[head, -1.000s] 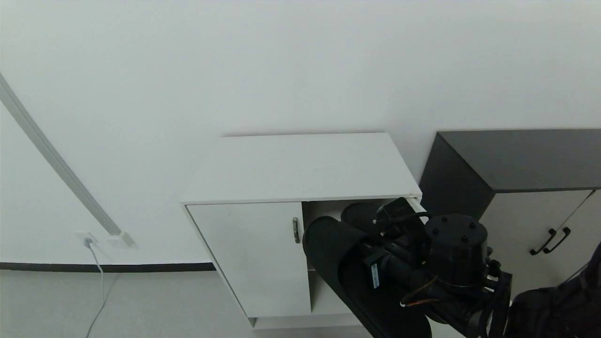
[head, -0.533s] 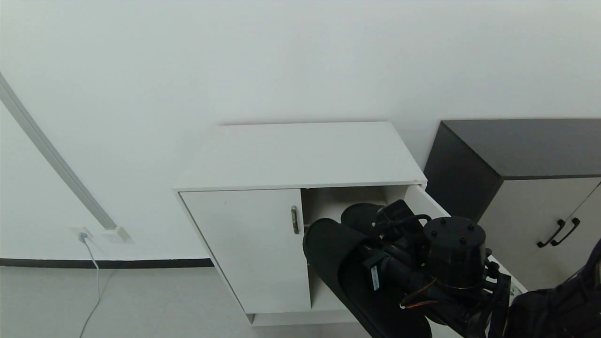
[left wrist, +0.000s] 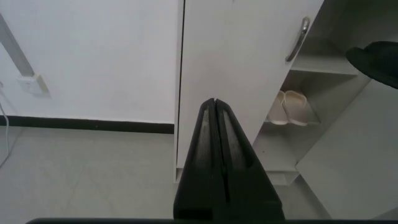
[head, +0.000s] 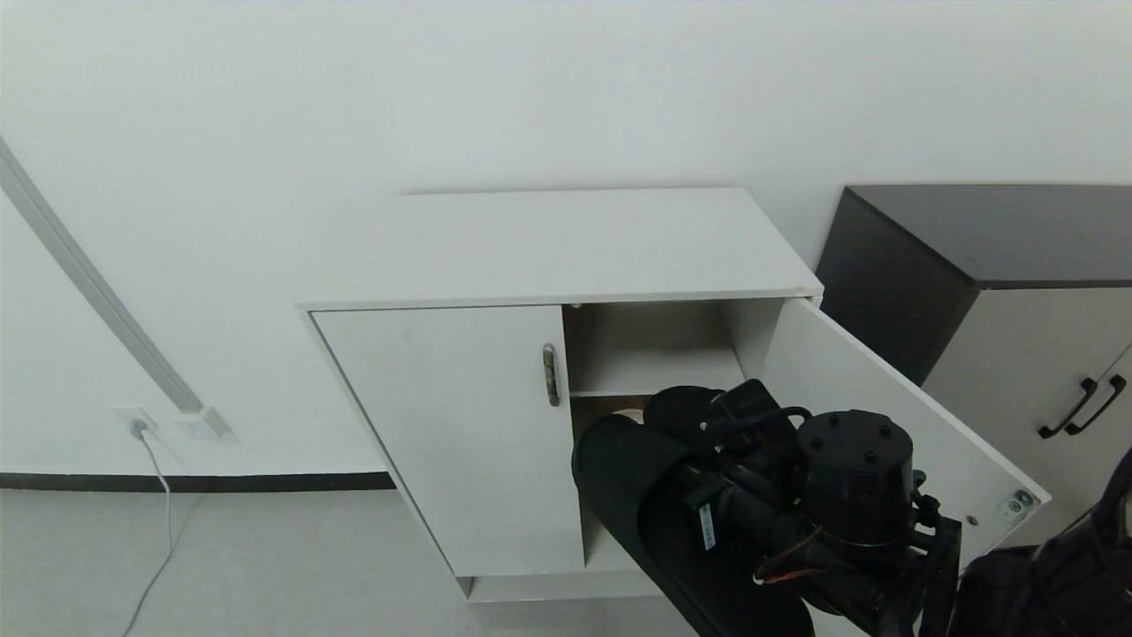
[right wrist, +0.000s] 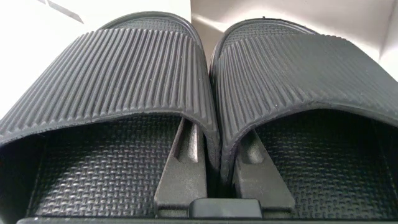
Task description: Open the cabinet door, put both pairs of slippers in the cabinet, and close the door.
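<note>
The white cabinet stands against the wall, its left door closed and its right door swung wide open. My right gripper is shut on a pair of black slippers, one finger inside each, pressing their inner walls together. The pair hangs just in front of the open compartment, toes toward it. A beige pair of slippers lies on a lower shelf inside. My left gripper is shut and holds nothing, low before the closed door.
A dark-topped cabinet with black handles stands close beside the open door on the right. A wall socket with a cable is at the left. Bare floor lies left of the cabinet.
The head camera has moved: the cabinet now sits higher and its open door and shelves show more. The right gripper with the black slippers keeps its place in the picture.
</note>
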Robot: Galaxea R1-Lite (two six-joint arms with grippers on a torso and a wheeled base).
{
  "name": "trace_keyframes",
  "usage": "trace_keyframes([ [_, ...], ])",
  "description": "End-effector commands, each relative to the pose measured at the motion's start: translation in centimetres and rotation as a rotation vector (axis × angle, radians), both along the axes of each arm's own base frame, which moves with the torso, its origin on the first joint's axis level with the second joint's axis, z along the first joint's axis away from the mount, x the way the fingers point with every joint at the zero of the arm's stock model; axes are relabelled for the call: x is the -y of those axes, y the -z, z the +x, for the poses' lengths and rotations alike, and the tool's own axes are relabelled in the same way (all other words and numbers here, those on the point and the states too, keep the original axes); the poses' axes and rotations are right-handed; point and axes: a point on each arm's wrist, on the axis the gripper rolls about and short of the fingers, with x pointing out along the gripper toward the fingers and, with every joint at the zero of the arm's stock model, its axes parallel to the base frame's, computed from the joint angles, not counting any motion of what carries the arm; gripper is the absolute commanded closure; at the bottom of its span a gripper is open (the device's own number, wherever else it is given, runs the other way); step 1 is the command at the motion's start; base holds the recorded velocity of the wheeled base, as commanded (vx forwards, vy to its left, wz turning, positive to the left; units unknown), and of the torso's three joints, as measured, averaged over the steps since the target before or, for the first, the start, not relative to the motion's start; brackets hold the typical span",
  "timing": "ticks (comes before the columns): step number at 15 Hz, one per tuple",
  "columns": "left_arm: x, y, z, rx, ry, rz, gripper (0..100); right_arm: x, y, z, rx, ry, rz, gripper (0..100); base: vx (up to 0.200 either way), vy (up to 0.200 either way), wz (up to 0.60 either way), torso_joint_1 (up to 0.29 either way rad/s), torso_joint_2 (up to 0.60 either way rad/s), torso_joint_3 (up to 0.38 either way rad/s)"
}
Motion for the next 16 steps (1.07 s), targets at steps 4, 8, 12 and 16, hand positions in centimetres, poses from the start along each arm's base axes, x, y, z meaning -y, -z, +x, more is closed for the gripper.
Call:
trace_keyframes([
  [4,0.0,0.01,0.0,0.0,0.0,0.0,100,-0.02,0.13,0.0,-0.003,0.0,-0.003,100,0.0,0.0,0.0,-0.195,0.51,0.319],
  [8,0.0,0.01,0.0,0.0,0.0,-0.002,100,-0.02,0.33,0.0,-0.007,0.0,-0.008,100,0.0,0.0,0.0,-0.169,0.5,0.322],
  [12,0.0,0.01,0.0,0.001,0.0,-0.017,100,0.0,0.44,-0.02,-0.01,0.0,-0.011,100,0.0,0.0,0.0,-0.145,0.48,0.331],
  [16,0.0,0.01,0.0,0.001,0.001,-0.017,100,0.02,0.49,-0.05,-0.013,-0.003,-0.013,100,0.0,0.0,0.0,-0.105,0.46,0.352],
])
